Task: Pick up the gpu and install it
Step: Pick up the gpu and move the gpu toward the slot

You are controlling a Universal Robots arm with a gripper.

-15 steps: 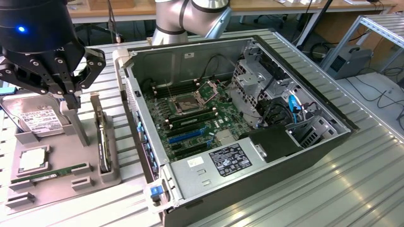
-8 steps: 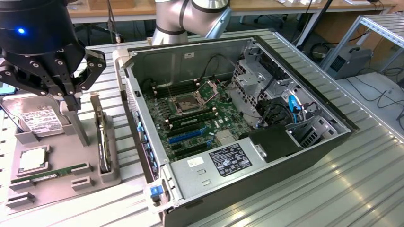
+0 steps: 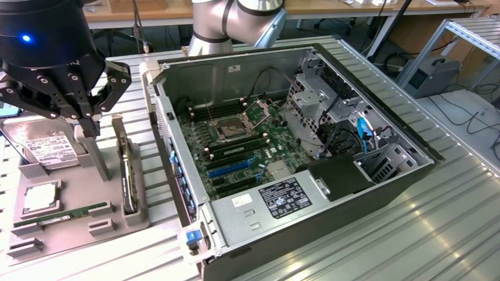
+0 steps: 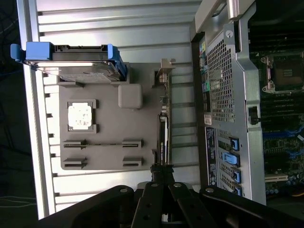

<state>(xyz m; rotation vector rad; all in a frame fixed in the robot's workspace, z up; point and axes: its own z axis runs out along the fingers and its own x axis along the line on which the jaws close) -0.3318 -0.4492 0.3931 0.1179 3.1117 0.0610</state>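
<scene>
The gpu [image 3: 126,175] stands on its edge in a slot of the grey parts holder [image 3: 74,237], seen as a thin dark card with a metal bracket at its far end. In the wrist view the gpu [image 4: 163,128] runs edge-on along the holder [image 4: 109,156]. My gripper [image 3: 86,114] hangs above the holder, a little to the exterior view's left of the card, its black fingers shut together with nothing between them. In the wrist view the gripper [image 4: 161,170] has its fingertips meeting just past the card's near end.
The open computer case [image 3: 375,134] lies to the exterior view's right of the holder, its motherboard [image 3: 242,146] with blue slots [image 3: 230,167] exposed. On the holder sit a hard drive [image 3: 48,149], a processor [image 3: 41,199] and a green memory stick [image 3: 62,215]. The arm's base [image 3: 234,17] stands behind the case.
</scene>
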